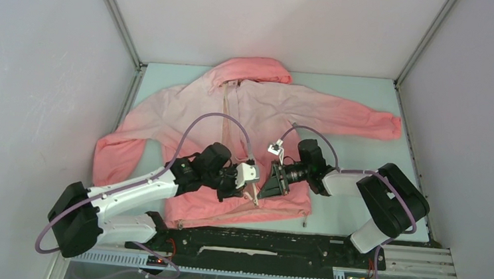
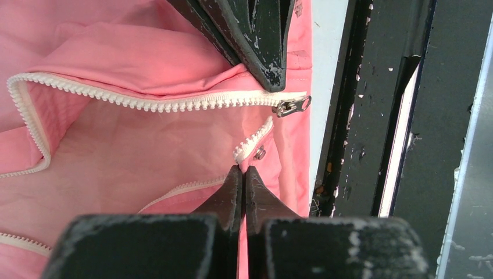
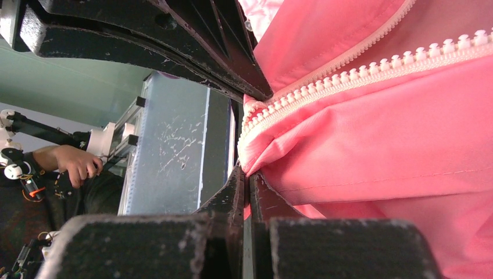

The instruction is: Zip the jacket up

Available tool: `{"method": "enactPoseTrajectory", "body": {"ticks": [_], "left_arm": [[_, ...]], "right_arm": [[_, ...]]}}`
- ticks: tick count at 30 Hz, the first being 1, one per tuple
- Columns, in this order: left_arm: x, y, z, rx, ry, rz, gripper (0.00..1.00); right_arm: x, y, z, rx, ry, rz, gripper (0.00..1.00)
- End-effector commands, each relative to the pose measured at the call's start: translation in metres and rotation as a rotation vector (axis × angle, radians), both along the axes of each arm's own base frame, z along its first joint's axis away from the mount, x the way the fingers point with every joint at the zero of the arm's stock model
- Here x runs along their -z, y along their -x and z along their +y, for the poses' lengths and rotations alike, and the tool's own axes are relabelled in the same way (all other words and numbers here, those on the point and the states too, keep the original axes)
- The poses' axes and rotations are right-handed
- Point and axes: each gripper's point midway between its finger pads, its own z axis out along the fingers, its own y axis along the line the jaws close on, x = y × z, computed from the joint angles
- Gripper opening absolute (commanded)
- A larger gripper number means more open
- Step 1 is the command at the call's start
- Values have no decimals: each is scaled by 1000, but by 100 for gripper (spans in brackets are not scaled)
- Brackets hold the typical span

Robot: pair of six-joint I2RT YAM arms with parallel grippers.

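Observation:
The pink jacket (image 1: 280, 109) lies flat, hood far, coral hem near, its front open. My left gripper (image 1: 251, 193) and right gripper (image 1: 266, 189) meet at the hem by the zipper's bottom. In the left wrist view my left gripper (image 2: 244, 174) is shut on the hem fabric just below the loose zipper end with its metal pin (image 2: 260, 153). The right gripper's fingers (image 2: 261, 52) pinch the other side, beside the metal slider (image 2: 292, 106) on the white teeth (image 2: 163, 104). In the right wrist view my right gripper (image 3: 248, 177) is shut on the hem corner of the jacket (image 3: 378, 151).
The black base rail (image 1: 276, 242) runs just in front of the hem and also shows in the left wrist view (image 2: 372, 116). Grey walls close in the pale table (image 1: 367, 102). A person's hand (image 3: 72, 163) shows beyond the table edge in the right wrist view.

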Motion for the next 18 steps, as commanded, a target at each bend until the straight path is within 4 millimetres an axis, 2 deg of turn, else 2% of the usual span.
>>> {"method": "enactPoseTrajectory", "body": {"ticks": [1, 18], "left_arm": [[-16, 0, -11, 44, 56, -6, 0], [-16, 5, -12, 65, 61, 18, 0]], "right_arm": [[-19, -4, 6, -22, -64, -87, 0], [-21, -2, 7, -38, -79, -95, 0]]}}
